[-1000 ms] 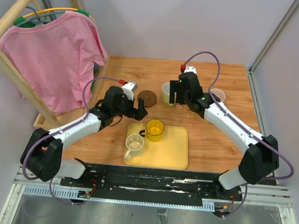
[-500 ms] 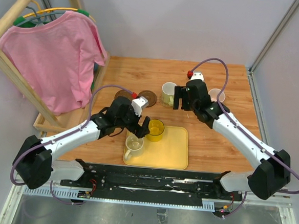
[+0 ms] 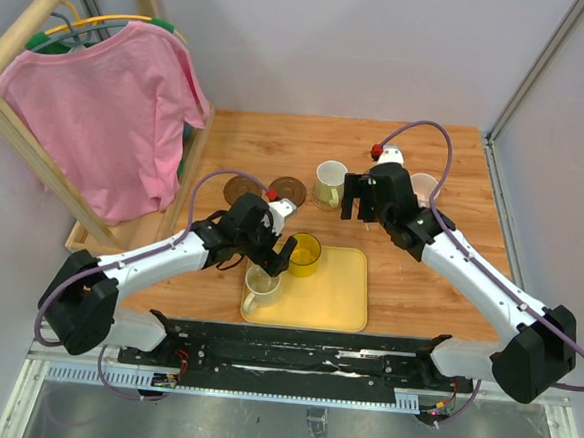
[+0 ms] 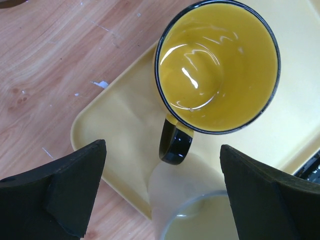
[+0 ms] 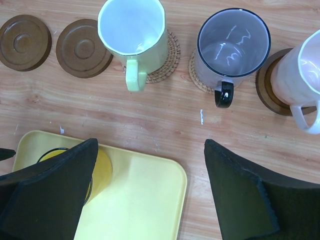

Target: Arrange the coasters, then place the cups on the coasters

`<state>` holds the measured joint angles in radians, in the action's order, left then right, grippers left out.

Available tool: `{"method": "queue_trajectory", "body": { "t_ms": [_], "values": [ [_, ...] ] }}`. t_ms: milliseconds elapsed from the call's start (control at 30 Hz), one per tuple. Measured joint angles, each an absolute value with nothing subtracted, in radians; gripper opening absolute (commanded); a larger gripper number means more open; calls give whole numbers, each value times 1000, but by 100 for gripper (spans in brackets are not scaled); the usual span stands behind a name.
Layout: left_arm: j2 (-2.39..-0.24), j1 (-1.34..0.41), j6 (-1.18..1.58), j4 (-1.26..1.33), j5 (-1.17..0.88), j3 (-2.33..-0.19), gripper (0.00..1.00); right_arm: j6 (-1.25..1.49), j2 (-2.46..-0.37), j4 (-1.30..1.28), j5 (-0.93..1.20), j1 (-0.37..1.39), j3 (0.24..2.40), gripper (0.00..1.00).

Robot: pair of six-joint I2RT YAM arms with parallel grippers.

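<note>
Black left pincer (image 4: 162,145): jaws wide apart, holding nothing, hanging low over the tray (image 4: 125,115).
Yellow cup (image 4: 220,60): upright on the tray, mouth up, just ahead of the pincer and off towards its right finger.
Handle (image 4: 175,145): points back into the gap between the fingers, at the beige cup (image 4: 195,220) just beside it.
Key relation: the cup's axis is vertical and its rim lies ahead of the open jaws, not between them (my reading: the pincer has to go forward and right to straddle the wall).
Nearer arm: left, for both cups on the tray and for the free coasters.
Brown coasters (image 5: 25,42): two, bare, just beside each other on the wood past the tray's far left corner.
Right pincer (image 5: 150,145): jaws apart, empty, hovering over the tray's far edge, clear of the cups.
Served row: white cup (image 5: 132,27) and grey cup (image 5: 232,42) on tan coasters (image 5: 171,52), pink cup (image 5: 305,75) on a third brown coaster (image 5: 267,90); all three handles face the tray.
Changed: the left arm has swung from beside the brown coasters down onto the tray, uncovering the second one; the right pincer has drawn away from the white cup, widening as it went.
</note>
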<state>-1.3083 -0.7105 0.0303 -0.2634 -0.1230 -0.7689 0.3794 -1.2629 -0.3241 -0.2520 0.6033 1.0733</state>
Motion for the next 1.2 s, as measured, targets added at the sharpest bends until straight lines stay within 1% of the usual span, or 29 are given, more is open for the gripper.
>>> {"method": "queue_trajectory", "body": {
  "t_ms": [167,233,333,433,467,533,667,767,800,833,933,967,1000,1100,1133,1200],
  "values": [
    [-1357,-711,30,-235,-97,-780,100,382,-1262,-315,-243,603,1061,89],
    [-1370,-711,29,-222,-90,-780,98,383,-1262,-312,-240,603,1060,89],
    [-1384,-711,26,-207,-82,-780,89,385,-1262,-311,-233,603,1060,89],
    [-1401,-711,21,-192,-79,-780,75,385,-1262,-310,-229,603,1055,89],
    [-1409,-712,20,-187,-79,-780,73,386,-1263,-311,-228,603,1055,90],
    [-1425,-714,15,-176,-86,-782,72,388,-1265,-310,-227,603,1054,90],
    [-1447,-715,7,-159,-101,-786,63,392,-1269,-310,-219,603,1053,90],
    [-1457,-715,5,-148,-115,-786,60,396,-1269,-310,-208,603,1049,90],
    [-1461,-715,4,-145,-118,-786,56,397,-1270,-310,-205,603,1048,90],
    [-1464,-715,4,-142,-125,-786,49,399,-1270,-310,-202,603,1047,91],
    [-1468,-716,2,-136,-144,-786,24,404,-1270,-306,-197,603,1039,91],
    [-1469,-716,0,-136,-150,-786,19,405,-1270,-306,-193,603,1036,91],
    [-1469,-716,-6,-137,-155,-786,17,408,-1270,-306,-191,603,1034,91],
    [-1469,-722,-9,-130,-190,-786,3,414,-1270,-305,-185,603,1031,92],
    [-1469,-723,-9,-128,-196,-786,1,415,-1270,-304,-184,603,1030,92],
    [-1469,-724,-12,-128,-202,-786,1,417,-1270,-303,-183,603,1028,92]
  ]
}}
